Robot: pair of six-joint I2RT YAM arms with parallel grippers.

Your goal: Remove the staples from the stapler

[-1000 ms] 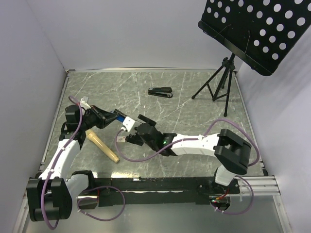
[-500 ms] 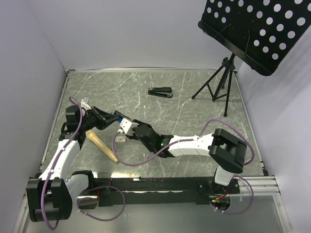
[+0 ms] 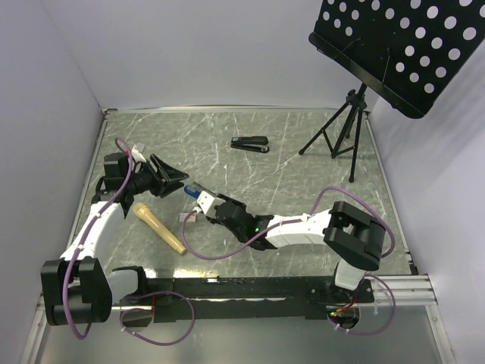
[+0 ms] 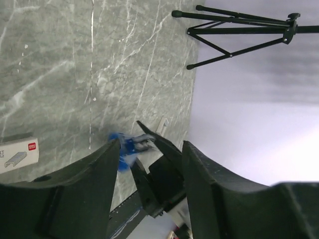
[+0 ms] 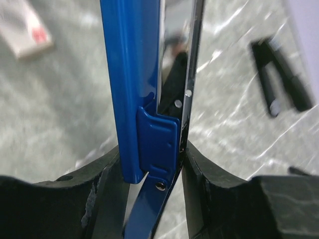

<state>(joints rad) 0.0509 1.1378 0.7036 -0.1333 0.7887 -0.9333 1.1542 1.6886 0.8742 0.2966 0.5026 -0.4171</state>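
The blue stapler (image 3: 197, 192) is off the table, held upright between the fingers of my right gripper (image 3: 210, 206). In the right wrist view the stapler (image 5: 133, 74) stands with its blue top on the left and its dark base edge on the right, a narrow gap between them, and my right gripper (image 5: 149, 164) is shut on its hinge end. My left gripper (image 3: 171, 180) is just left of the stapler, open, apart from it. In the left wrist view, the stapler (image 4: 124, 146) shows beyond the empty gap of my left gripper (image 4: 152, 149).
A small white staple box (image 3: 187, 218) lies just under the stapler and is also in sight as the box (image 4: 17, 154). A tan wooden handle (image 3: 159, 227) lies at front left. An all-black stapler (image 3: 250, 143) lies farther back. A music stand's tripod (image 3: 341, 135) is at back right.
My right gripper closed on the blue stapler. My left gripper then let go of it and opened. The stapler now hangs in the right gripper alone.
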